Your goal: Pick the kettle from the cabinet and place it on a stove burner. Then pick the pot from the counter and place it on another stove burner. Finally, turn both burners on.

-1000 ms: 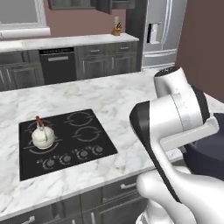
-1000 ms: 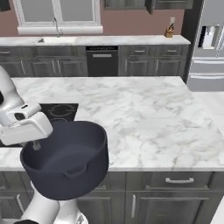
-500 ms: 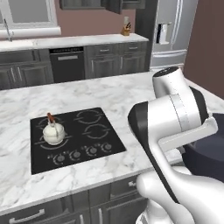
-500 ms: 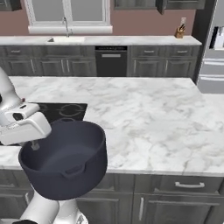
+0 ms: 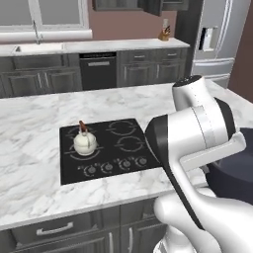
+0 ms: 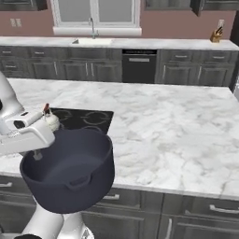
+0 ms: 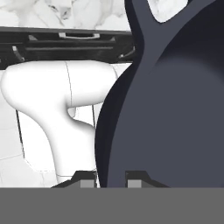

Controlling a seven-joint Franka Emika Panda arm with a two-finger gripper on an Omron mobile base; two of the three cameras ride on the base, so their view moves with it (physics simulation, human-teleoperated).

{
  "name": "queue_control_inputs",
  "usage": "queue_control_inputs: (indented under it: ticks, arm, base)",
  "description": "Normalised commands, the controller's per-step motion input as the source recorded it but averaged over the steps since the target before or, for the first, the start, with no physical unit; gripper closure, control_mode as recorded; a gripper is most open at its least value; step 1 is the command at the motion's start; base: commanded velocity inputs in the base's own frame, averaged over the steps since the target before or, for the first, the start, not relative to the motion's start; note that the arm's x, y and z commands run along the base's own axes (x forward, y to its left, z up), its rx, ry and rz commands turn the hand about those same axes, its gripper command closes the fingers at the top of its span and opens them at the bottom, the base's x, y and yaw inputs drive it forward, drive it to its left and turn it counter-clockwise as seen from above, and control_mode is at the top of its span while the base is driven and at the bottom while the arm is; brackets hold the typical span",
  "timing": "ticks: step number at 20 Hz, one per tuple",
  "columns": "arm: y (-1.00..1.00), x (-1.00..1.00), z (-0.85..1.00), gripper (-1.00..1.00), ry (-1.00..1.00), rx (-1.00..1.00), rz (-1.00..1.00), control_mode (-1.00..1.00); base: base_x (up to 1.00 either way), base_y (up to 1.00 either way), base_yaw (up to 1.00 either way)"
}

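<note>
Kettle (image 5: 85, 144) on cooktop (image 5: 106, 148); knife block (image 6: 216, 35) on far counter.

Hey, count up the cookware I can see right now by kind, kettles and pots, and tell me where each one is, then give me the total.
Kettles: 1, the kettle standing on a front left burner of the cooktop.
Pots: 1, the pot held off the counter by the gripper, shut on its rim.
Total: 2

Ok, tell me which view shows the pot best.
The right base view: the whole pot shows, rim, inside and a side handle. The left base view catches a dark edge behind the arm; the hand view shows its wall between the gripper fingertips.
</note>
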Motion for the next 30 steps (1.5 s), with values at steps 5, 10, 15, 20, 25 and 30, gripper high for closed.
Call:
queue_control_inputs:
  ticks: [5,10,15,20,25,30]
  arm:
    - [0.00,0.00,0.00,1.00,0.00,0.00,0.00,1.00]
    - [0.00,0.00,0.00,1.00,0.00,0.00,0.00,1.00]
    - [0.00,0.00,0.00,1.00,0.00,0.00,0.00,1.00]
    - [0.00,0.00,0.00,1.00,0.00,0.00,0.00,1.00]
    - [0.00,0.03,0.00,1.00,0.00,0.00,0.00,-1.00]
    - [0.00,0.13,0.00,1.00,0.00,0.00,0.00,-1.00]
  base:
    - [0.28,0.34,0.20]
    - [0.58,0.10,0.12]
    - [0.57,0.21,0.08]
    - [0.29,0.08,0.00]
    - [0.00,0.00,0.00]
    - [0.00,0.00,0.00]
